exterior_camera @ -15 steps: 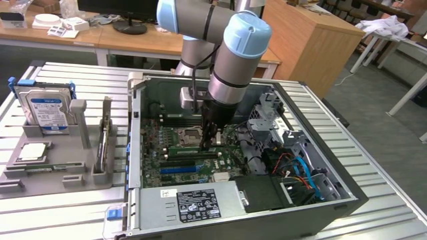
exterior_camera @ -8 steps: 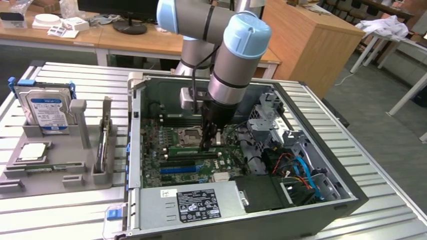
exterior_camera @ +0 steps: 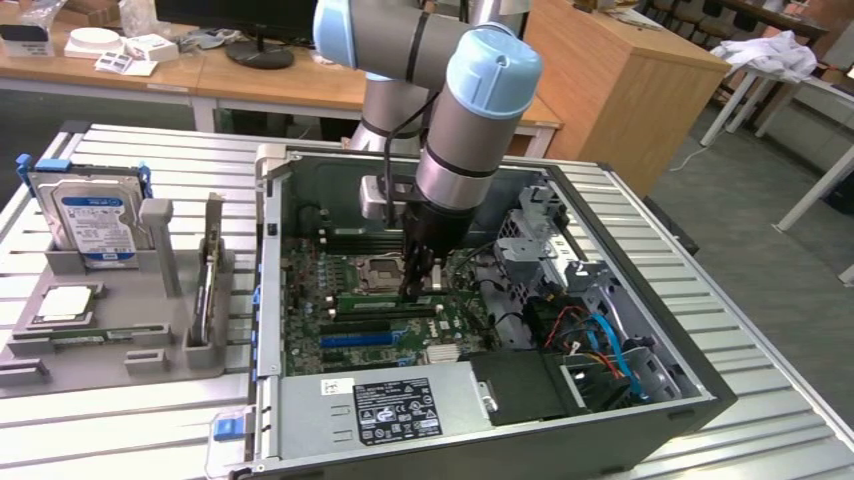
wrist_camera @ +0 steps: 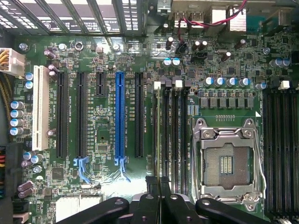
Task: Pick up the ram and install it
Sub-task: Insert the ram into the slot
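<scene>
Green and edge-on, the ram (wrist_camera: 158,135) ran as a thin line along the outermost of the memory slots (wrist_camera: 175,140) beside the empty CPU socket (wrist_camera: 227,164). The end effector (wrist_camera: 159,198) was pinched narrow on the ram's near end, its dark fingers almost meeting on the stick.

In the exterior view the arm reached straight down into the open computer case (exterior_camera: 694,400), with the fingertips at about four o'clock of the socket and close over the motherboard (exterior_camera: 461,320). At nine o'clock of the case, a grey holder tray (exterior_camera: 120,355) sat on the slatted counter (exterior_camera: 120,430). The blue-labelled hard drive (exterior_camera: 96,215) stood upright in it at about ten o'clock.

By this showing the pick-up was done: the ram was off the tray, carried in and lined up with its slot. The install looked to be in hand but not finished, since the grip was not released. Whether the stick was fully seated, or merely resting in the mouth of the slot, could not be told, nor could the state of the end latches.
</scene>
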Motion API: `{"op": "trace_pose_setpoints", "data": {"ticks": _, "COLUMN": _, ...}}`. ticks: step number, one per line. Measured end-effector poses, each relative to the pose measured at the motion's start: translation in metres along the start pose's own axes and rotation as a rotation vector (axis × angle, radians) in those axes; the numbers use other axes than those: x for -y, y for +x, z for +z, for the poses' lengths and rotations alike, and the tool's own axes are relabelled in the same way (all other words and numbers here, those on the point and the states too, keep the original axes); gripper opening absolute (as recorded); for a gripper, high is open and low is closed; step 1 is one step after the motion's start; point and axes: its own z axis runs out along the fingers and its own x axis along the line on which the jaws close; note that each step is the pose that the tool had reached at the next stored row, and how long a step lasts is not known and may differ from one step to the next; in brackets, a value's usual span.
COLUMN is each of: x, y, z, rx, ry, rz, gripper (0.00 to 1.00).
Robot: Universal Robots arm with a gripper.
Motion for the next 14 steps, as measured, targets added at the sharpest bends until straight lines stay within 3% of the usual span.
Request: {"op": "trace_pose_setpoints", "data": {"ticks": 14, "x": -0.0001, "y": -0.0008, "z": 0.0005, "rx": -0.0003, "ry": -0.0001, "rz": 0.0, "gripper": 0.12}}
